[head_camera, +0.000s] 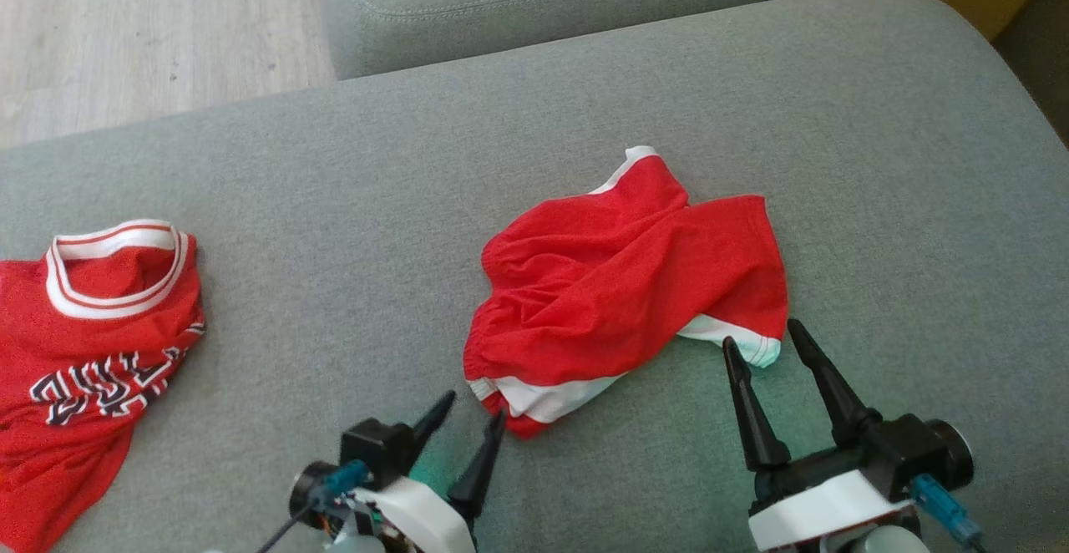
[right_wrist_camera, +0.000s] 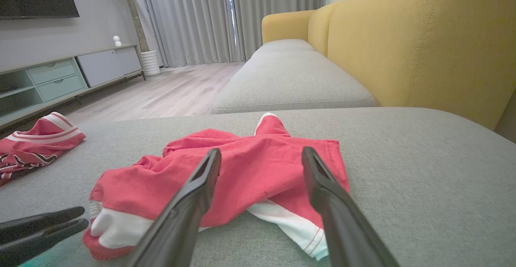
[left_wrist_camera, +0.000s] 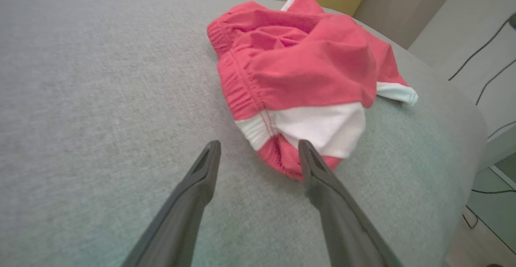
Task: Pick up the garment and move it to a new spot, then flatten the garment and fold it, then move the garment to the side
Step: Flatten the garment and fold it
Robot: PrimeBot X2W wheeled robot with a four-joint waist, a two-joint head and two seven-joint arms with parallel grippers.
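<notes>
We note crumpled shorts (head_camera: 618,286); left gripper (head_camera: 476,404) open at waistband (head_camera: 478,332), right gripper (head_camera: 761,333) open at hem (head_camera: 706,329), probably to spread.

Jersey (head_camera: 92,352) lettering crumpled, unreadable

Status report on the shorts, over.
Left end effector open, empty. Right end effector open, empty. Red shorts crumpled on cushion, unheld. Jersey apart, nothing blocking.
</notes>
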